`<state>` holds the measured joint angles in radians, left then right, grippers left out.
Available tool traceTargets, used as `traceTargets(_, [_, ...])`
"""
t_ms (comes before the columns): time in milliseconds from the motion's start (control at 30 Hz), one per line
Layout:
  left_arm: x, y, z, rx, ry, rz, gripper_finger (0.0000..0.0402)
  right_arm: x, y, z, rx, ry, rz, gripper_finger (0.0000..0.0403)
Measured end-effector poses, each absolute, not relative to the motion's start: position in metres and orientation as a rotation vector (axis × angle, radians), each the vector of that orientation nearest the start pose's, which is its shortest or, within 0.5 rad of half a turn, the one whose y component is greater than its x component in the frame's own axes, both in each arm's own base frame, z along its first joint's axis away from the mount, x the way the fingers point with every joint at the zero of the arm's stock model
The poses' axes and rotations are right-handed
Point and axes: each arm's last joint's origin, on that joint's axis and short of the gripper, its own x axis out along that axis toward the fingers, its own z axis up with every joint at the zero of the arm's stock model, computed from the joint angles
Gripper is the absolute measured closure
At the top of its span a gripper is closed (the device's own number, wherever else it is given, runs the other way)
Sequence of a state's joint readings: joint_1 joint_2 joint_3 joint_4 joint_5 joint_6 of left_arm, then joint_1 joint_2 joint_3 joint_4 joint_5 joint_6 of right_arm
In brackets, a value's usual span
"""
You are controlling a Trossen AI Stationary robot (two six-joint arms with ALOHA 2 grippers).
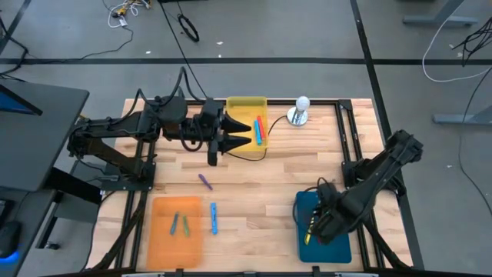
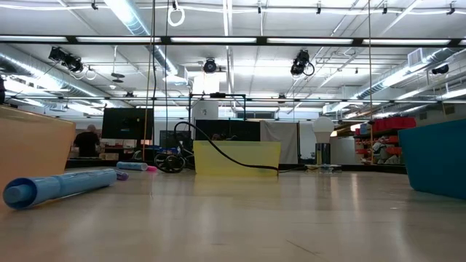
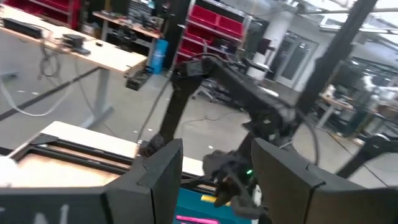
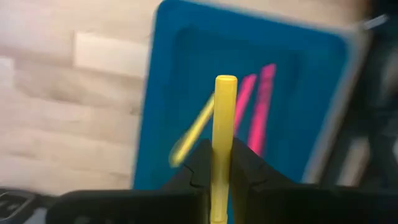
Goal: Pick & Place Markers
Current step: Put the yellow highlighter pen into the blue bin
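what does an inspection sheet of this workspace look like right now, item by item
surface: wooden table carrying a yellow tray, an orange tray and a teal tray.
job's things: markers in all three trays; a purple marker and a blue marker loose on the wood.
clutter: a white bulb-shaped object beside the yellow tray.
grippers: left gripper open over the yellow tray, nothing seen in it; right gripper above the teal tray, fingers shut on a yellow marker.
cables: a black cable running past the outside of the yellow tray to the bulb-shaped object; more on the floor.
surroundings: workshop with shelving, desks, a person far off.
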<state>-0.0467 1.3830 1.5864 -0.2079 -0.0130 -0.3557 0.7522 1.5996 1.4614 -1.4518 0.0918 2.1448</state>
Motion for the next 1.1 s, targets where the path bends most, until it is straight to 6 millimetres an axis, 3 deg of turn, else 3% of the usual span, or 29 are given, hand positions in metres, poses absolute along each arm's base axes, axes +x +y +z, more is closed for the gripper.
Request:
traceTargets(467, [0.295, -0.015, 0.467, -0.355, 0.050, -0.064, 0.0204, 0.208, 0.192, 0.216, 1.157, 1.235, -1.007, 0.0386])
traceTargets(767, [0.295, -0.014, 0.465, -0.355, 0.071, -0.060, 0.0204, 0.200, 0.184, 0.191, 1.131, 1.263, -1.060, 0.0386])
traceTargets(1100, [0.295, -0.014, 0.465, -0.355, 0.078, -0.058, 0.0204, 0.208, 0.187, 0.164, 1.092, 1.265, -1.124, 0.0386])
